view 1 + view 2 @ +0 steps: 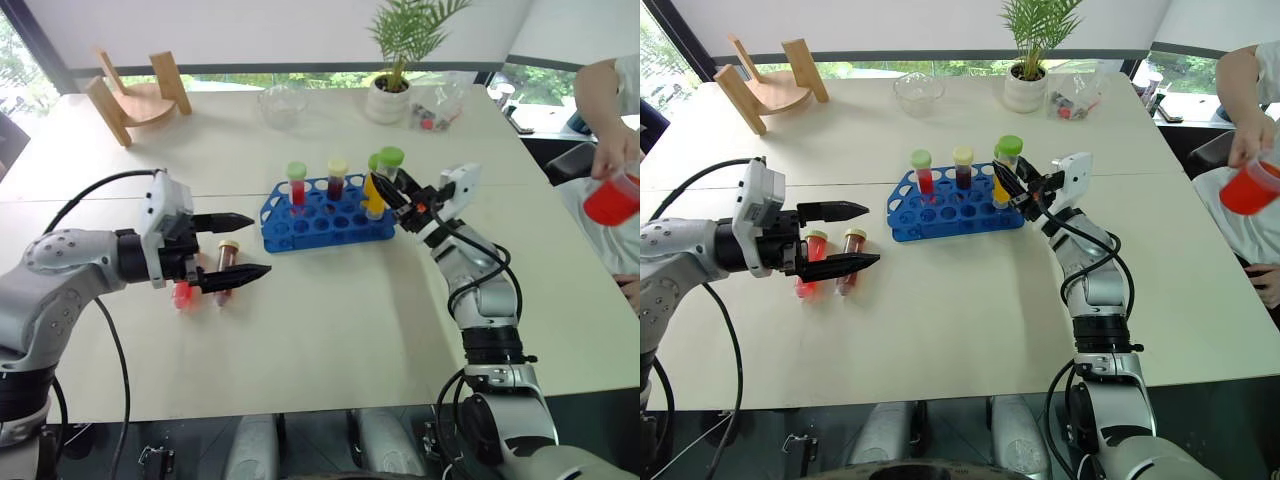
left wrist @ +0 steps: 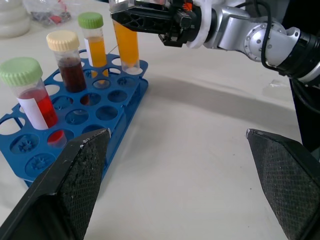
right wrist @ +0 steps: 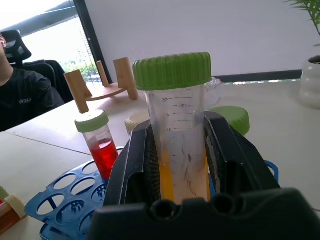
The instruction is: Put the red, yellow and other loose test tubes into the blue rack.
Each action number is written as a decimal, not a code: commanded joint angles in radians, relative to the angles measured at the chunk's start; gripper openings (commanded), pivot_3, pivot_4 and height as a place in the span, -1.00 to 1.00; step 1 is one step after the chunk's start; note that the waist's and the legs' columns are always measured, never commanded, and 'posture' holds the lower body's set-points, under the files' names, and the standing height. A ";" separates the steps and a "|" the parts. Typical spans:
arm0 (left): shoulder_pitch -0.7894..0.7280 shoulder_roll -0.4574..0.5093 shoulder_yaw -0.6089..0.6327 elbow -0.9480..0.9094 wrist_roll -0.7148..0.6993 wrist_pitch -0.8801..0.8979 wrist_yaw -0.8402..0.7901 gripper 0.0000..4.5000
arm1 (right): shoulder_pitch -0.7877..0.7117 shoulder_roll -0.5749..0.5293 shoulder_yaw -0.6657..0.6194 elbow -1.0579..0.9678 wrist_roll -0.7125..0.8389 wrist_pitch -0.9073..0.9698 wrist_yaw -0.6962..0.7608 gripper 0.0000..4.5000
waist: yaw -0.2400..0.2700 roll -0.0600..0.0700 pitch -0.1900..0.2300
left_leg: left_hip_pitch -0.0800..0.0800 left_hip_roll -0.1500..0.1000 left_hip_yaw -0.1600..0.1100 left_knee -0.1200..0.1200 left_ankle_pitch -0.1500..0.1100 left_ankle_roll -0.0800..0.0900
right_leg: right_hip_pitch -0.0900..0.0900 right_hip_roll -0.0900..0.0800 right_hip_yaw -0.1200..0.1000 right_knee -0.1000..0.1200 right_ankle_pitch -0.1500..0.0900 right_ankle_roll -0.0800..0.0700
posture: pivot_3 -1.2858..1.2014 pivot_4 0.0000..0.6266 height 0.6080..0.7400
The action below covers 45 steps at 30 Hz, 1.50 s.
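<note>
Right gripper (image 1: 1005,183) fingers clamp yellow tube (image 1: 1002,185) over blue rack (image 1: 958,213).

Glossy blue plastic rack (image 1: 325,215), clear plastic tubes (image 1: 298,190), matt pale table (image 1: 330,330), textured black fingers (image 2: 82,175).

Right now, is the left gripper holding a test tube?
No. The left gripper is open with nothing between its fingers, hovering above two loose test tubes that lie on the table.
</note>
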 commanded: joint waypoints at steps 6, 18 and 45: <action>-0.016 0.017 0.024 -0.021 -0.011 0.002 -0.005 1.00 | -0.014 -0.013 -0.006 0.001 0.005 -0.040 0.002 -0.62 | 0.000 0.000 0.000 | 0.000 0.000 0.000 0.000 0.000 0.000 | 0.000 0.000 0.000 0.000 0.000 0.000 | 0.03 -0.52 1.00; -0.025 0.009 0.010 -0.018 -0.007 -0.001 -0.004 1.00 | -0.008 -0.030 -0.017 0.021 0.004 -0.047 -0.008 -0.62 | 0.000 0.000 0.000 | 0.000 0.000 0.000 0.000 0.000 0.000 | 0.000 0.000 0.000 0.000 0.000 0.000 | 0.03 -0.52 1.00; -0.036 0.000 0.003 -0.022 -0.011 0.005 0.003 1.00 | 0.005 -0.020 0.017 0.018 -0.010 -0.051 -0.012 -0.62 | 0.000 0.000 0.000 | 0.000 0.000 0.000 0.000 0.000 0.000 | 0.000 0.000 0.000 0.000 0.000 0.000 | 0.03 -0.52 1.00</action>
